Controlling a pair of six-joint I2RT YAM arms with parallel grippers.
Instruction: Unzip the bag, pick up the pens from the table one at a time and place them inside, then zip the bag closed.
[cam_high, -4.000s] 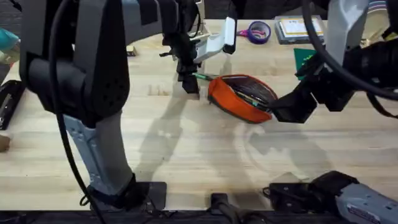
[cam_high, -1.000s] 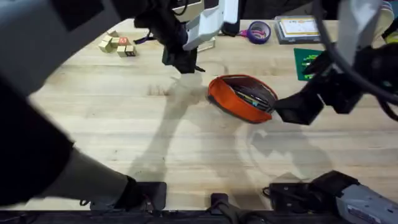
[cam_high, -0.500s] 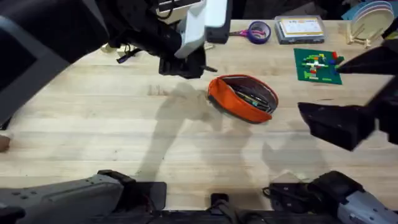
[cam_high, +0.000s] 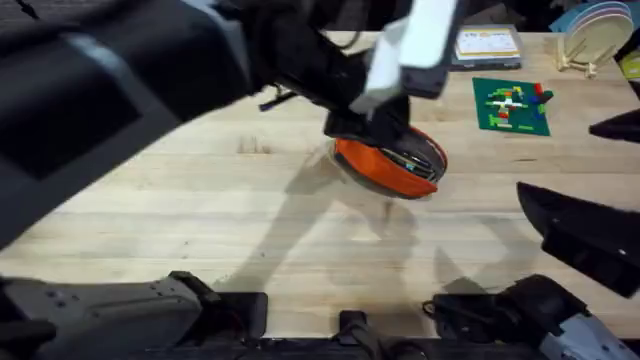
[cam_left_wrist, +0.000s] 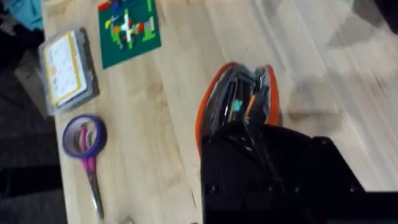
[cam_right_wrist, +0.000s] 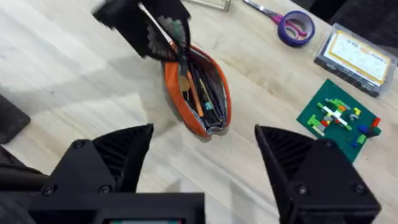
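Note:
The orange bag (cam_high: 385, 172) lies unzipped in the middle of the table (cam_high: 200, 200), with several pens (cam_right_wrist: 202, 93) inside it. The left wrist view looks down into the bag (cam_left_wrist: 211, 106) and onto the pens (cam_left_wrist: 244, 107). My left gripper (cam_right_wrist: 166, 32) hangs over the bag's far end (cam_right_wrist: 196, 121), shut on a thin dark pen (cam_right_wrist: 181, 50) that points down into the opening. In the overhead view the left gripper (cam_high: 385, 130) covers the bag's far rim. My right gripper (cam_right_wrist: 199, 165) is open, empty, and well back from the bag on its near right side.
Purple-handled scissors (cam_left_wrist: 85, 146) and a clear plastic box (cam_high: 485, 45) lie at the table's far edge. A green baseplate with small bricks (cam_high: 510, 105) sits to the right of the bag. The right arm (cam_high: 590, 235) is at the right edge.
The left gripper lifted the pen from the table to the left of the bag and carried it right, over the bag's opening. The right arm drew back from the bag towards the right edge.

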